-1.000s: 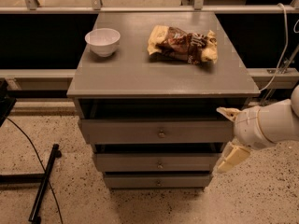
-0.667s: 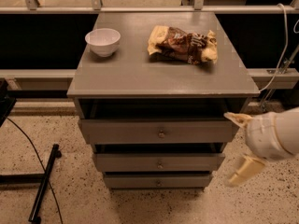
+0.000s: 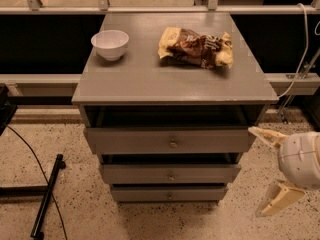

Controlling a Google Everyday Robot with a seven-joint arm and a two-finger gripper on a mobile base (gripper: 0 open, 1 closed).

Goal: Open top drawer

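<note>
Hand sits at lower right of frame, off the right side of the drawer stack, fingers spread wide, holding nothing. Top drawer lies centre frame just under the table, with a dark gap above its front; its small brass knob is well apart from the hand. Risks, as judged: the knob is small and the fingers could slip off it or close beside it; the upper finger is near the drawer's right corner and could knock it on the way in; approaching low could catch the middle drawer instead; a sharp pull might jolt the table and shift the white bowl at upper left or the snack bag at upper centre. Table top is flat grey paint. Floor is speckled stone; black stand and cable at lower left; rail across the top.
</note>
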